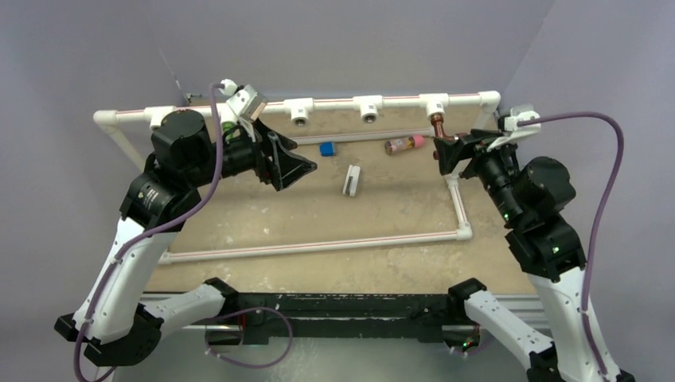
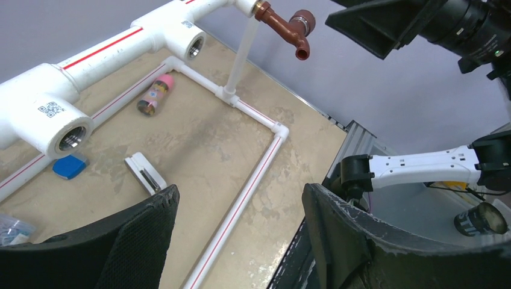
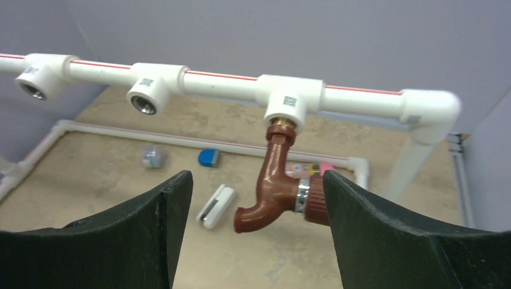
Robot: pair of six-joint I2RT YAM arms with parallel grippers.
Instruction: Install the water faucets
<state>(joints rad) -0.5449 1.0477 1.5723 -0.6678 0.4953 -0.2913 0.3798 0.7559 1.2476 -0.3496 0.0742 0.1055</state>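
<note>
Top view, your left gripper (image 1: 299, 169) spread above the bench (image 1: 318, 219), right gripper (image 1: 442, 155) hiding most of the reddish-brown faucet (image 1: 438, 125) under the rightmost tee (image 1: 434, 103), left wrist view, faucet hanging from that tee, nothing between your jaws, right wrist view, jaws spread around it, contact unclear.

Tan table (image 1: 318, 215) carries 1 blue block (image 1: 326, 149), 1 white clip (image 1: 351, 180), 1 pink-capped cylinder (image 1: 403, 145).

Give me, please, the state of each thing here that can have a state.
Brown faucet: fitted in the end tee fitting, hanging down.
Right hand: open, fingers either side of the faucet.
Left hand: open, empty.
Next tee fitting: socket empty.
Pink-capped cylinder: lying on its side.
</note>
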